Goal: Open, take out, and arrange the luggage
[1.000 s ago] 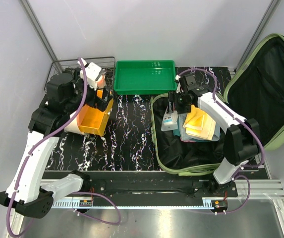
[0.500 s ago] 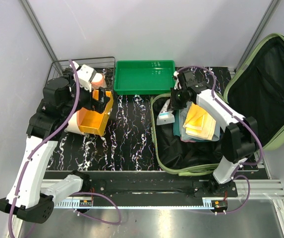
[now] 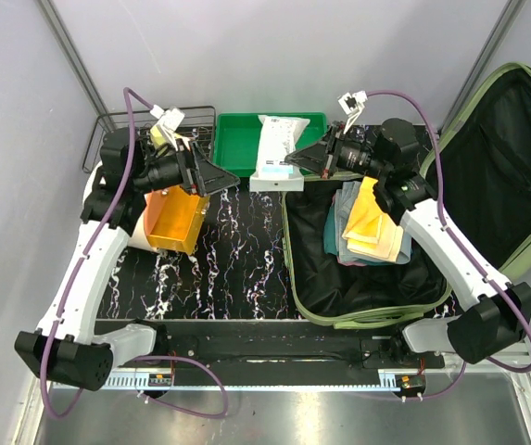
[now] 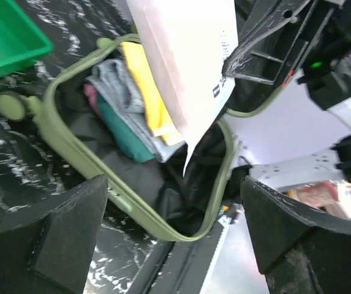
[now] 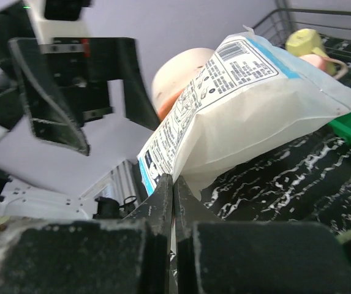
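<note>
The luggage (image 3: 367,295) lies open at the right, a pale olive shell with black lining, its lid (image 3: 511,158) propped against the wall. Folded clothes (image 3: 372,225) are stacked in its base. My right gripper (image 3: 295,159) is shut on the bottom edge of a white printed pouch (image 3: 274,150), held in the air over the front of the green tray. The wrist view shows the pouch (image 5: 242,101) pinched between the shut jaws (image 5: 174,184). My left gripper (image 3: 211,176) is open, level with the pouch and a short way left of it. Its wrist view shows the pouch (image 4: 184,61) ahead of the wide jaws (image 4: 175,236), not between them.
A bright green tray (image 3: 237,148) stands at the back centre. A wire basket (image 3: 126,125) with small items is at the back left. An orange box (image 3: 177,221) sits below the left gripper. The luggage rim (image 4: 132,208) and a wheel (image 4: 13,105) lie ahead of the left wrist.
My right gripper shut on the pouch, lifted it out of the luggage and carried it left over the tray. The left gripper moved away from the orange box and turned toward the pouch.
</note>
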Action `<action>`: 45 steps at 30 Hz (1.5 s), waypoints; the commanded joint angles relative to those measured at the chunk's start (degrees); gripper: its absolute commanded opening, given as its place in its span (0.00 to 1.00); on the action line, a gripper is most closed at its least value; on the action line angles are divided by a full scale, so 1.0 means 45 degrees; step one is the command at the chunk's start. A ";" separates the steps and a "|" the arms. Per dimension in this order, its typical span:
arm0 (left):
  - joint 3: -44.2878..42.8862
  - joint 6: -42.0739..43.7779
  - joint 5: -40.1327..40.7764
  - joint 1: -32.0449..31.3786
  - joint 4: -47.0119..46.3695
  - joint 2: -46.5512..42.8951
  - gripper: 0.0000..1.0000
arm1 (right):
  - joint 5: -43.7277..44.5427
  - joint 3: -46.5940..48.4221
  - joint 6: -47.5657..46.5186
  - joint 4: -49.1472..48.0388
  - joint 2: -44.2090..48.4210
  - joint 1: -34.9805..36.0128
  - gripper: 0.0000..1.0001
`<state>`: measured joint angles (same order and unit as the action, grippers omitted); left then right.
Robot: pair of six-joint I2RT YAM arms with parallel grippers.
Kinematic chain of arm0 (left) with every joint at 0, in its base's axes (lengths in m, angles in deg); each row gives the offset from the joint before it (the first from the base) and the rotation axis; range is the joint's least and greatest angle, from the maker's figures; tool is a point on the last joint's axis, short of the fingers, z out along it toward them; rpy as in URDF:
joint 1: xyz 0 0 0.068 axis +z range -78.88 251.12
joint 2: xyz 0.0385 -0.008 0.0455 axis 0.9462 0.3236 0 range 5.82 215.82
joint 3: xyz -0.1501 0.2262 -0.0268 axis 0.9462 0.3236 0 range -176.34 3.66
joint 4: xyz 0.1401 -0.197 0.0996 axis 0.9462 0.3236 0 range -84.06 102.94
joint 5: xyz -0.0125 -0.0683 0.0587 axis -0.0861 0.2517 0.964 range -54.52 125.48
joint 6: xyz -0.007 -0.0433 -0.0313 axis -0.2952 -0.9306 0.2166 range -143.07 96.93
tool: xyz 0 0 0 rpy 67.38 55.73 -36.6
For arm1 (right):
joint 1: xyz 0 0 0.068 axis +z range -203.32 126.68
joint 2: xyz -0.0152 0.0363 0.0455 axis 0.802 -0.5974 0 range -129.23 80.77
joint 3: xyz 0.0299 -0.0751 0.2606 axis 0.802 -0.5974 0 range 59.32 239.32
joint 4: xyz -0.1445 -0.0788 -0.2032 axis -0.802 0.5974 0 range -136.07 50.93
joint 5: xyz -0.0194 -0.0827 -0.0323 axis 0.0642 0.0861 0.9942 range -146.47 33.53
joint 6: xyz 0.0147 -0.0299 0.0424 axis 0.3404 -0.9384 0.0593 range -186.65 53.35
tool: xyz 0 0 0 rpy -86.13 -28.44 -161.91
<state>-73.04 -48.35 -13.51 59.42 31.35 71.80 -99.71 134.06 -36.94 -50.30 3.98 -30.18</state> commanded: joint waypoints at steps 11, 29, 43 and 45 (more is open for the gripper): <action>0.1265 -0.4442 -0.1750 -0.0211 -0.5920 0.0045 0.82 | -0.1699 -0.0652 0.1034 -0.3181 0.0562 0.1069 0.00; 0.1345 -0.4645 -0.2004 -0.0115 -0.6609 -0.0130 0.00 | -0.0319 -0.0652 0.0392 -0.1799 0.0112 0.1480 0.93; -0.3969 0.8214 0.9710 -0.0602 1.0053 0.1430 0.00 | 0.2012 -0.0515 -0.2072 0.1603 0.0503 0.0211 1.00; -0.3659 0.8235 1.0861 -0.0641 1.0291 0.1686 0.00 | 0.1993 -0.0496 -0.2208 0.1701 0.0406 0.0230 1.00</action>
<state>-89.09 -19.94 15.25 57.12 65.91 76.21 -92.08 130.65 -43.50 -45.14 4.41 -29.26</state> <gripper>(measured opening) 0.042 0.994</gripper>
